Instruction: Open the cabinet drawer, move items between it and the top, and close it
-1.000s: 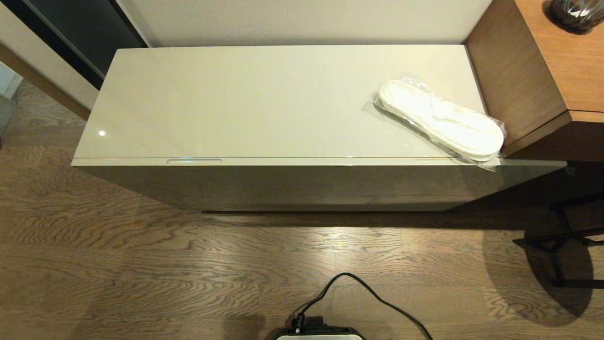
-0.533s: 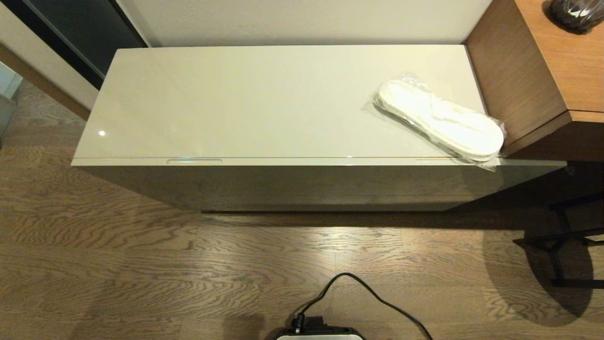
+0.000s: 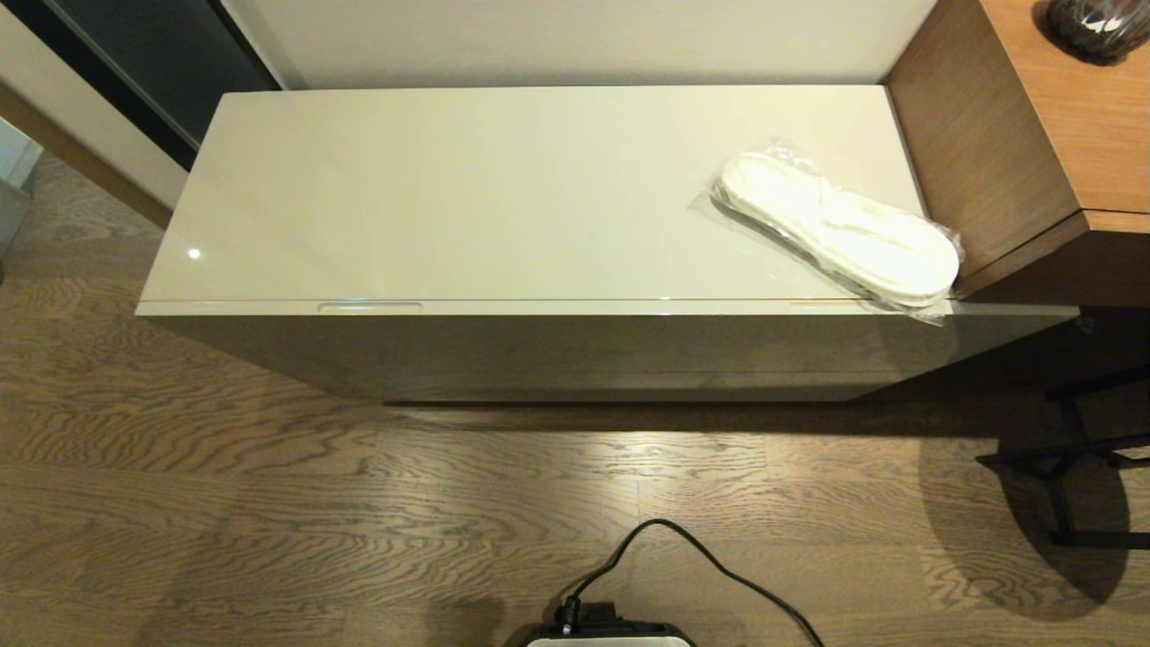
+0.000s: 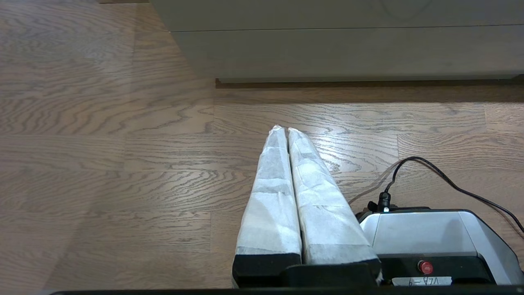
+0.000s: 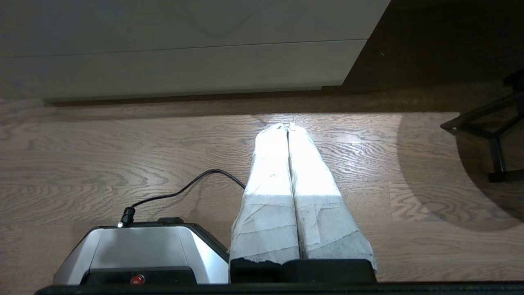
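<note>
Head view shows the cabinet drawer [image 3: 575, 308] shut, slippers [image 3: 840, 229] on the top [image 3: 449, 189] at its right end. Left gripper [image 4: 283, 130] and right gripper [image 5: 287, 126] hang low, fingers pressed together; part them before hooking the left slot handle [image 3: 369, 306], then pull straight.

Closed drawer of the long glossy beige cabinet [image 3: 575, 308]: inside hidden. Dark round glass object [image 3: 1098, 25] on the brown wooden unit [image 3: 1033, 135]: cut by the upper edge. Black metal frame [image 3: 1078, 467]: cut at the right edge.
</note>
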